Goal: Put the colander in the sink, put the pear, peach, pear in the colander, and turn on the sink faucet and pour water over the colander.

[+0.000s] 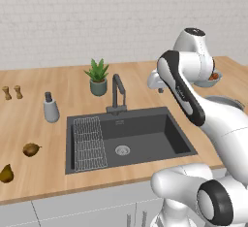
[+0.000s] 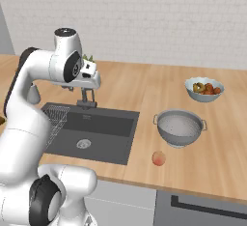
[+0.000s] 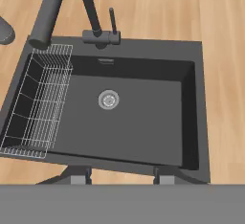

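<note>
The gripper point(image 3: 122, 177) is seen in the hand view with its fingertips point(image 3: 81, 174) spread apart and nothing between them, aimed down into the sink point(image 3: 143, 122); this pose looks like a survey before the first step. In the right base view, the colander point(image 2: 180, 127) is found on the counter point(image 2: 144, 94) at about three o'clock from the sink, well apart from it, so it is judged not yet placed. The peach point(image 2: 158, 159) lies just beside the colander, at seven o'clock. Two pears point(image 1: 31, 149) rest at nine o'clock of the basin. The wire rack point(image 3: 36, 103) takes up one end, and the sink faucet point(image 3: 91, 12) rises at twelve o'clock, possibly obstructing a high approach.
</note>
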